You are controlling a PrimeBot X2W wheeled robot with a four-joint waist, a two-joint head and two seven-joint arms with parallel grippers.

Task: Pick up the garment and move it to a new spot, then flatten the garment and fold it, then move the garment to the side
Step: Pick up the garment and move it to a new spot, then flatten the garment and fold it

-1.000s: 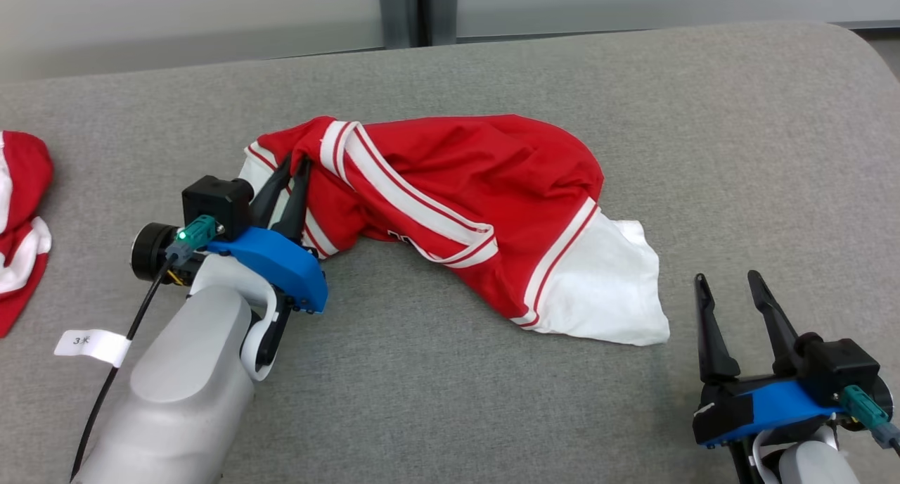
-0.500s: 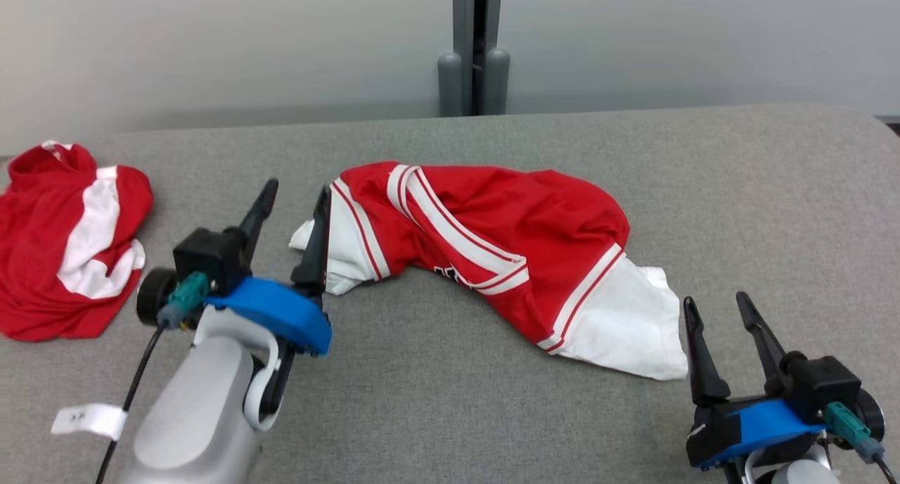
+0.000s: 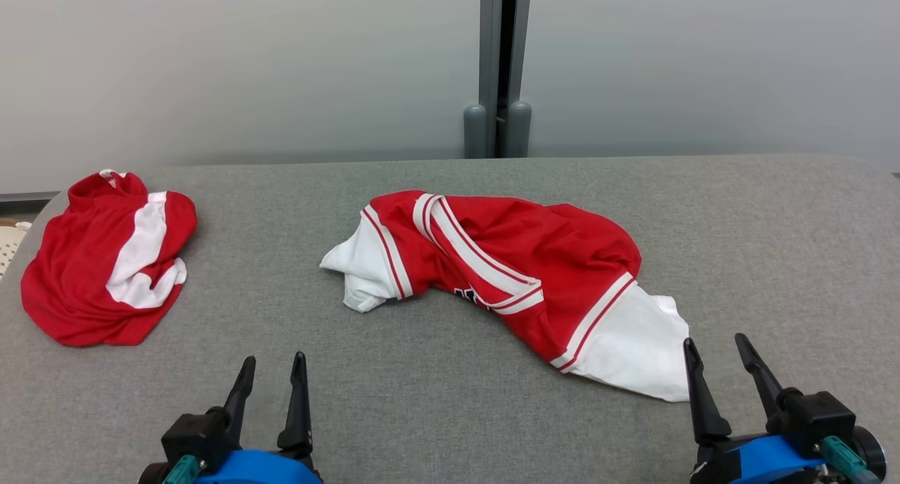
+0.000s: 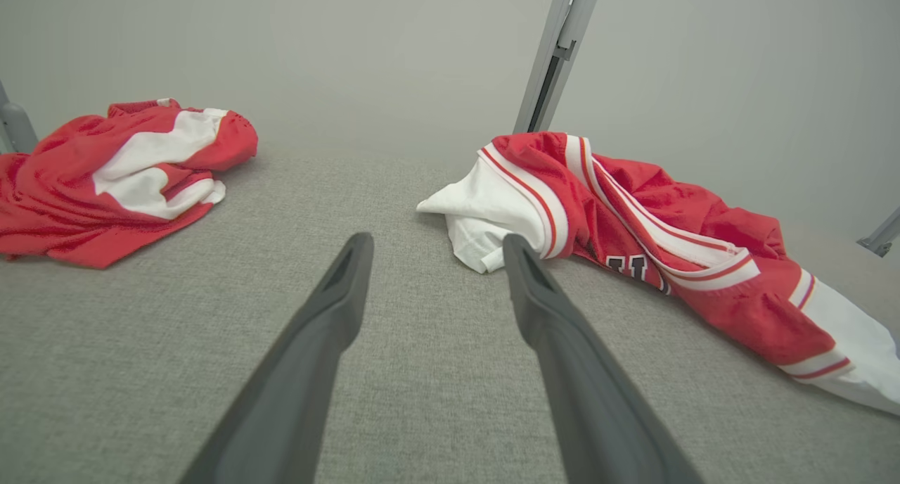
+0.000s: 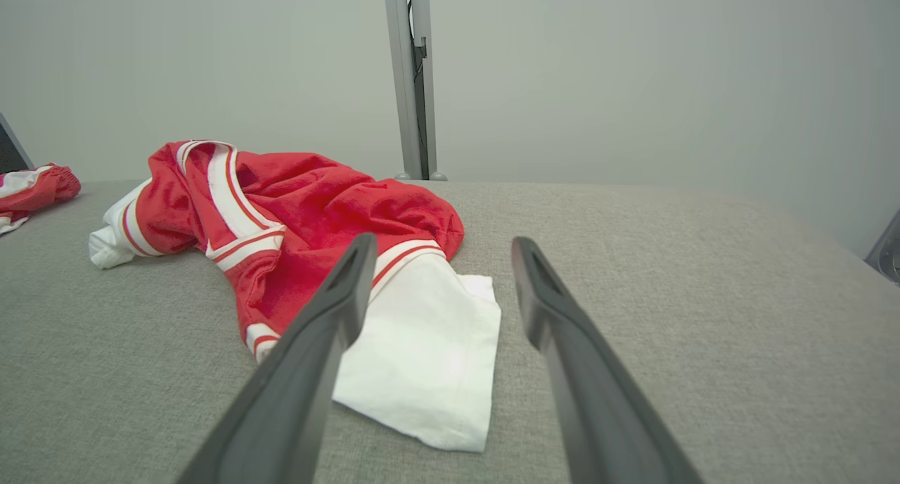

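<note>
My left pincer (image 3: 274, 361) and right pincer (image 3: 714, 340) stand wide open and empty, near me. If I pinch several bunched layers at once, I expect the jersey (image 3: 534, 259) to twist tighter instead of flattening. It lies crumpled mid-tabletop (image 3: 436, 406), long axis running far-left to near-right, a white sleeve at each end.

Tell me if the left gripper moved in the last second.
Yes. The left gripper has pulled back from the garment toward the robot, now open and clear of its white end.

Red, white-striped garment (image 3: 520, 259); grey table (image 3: 773, 259)
</note>
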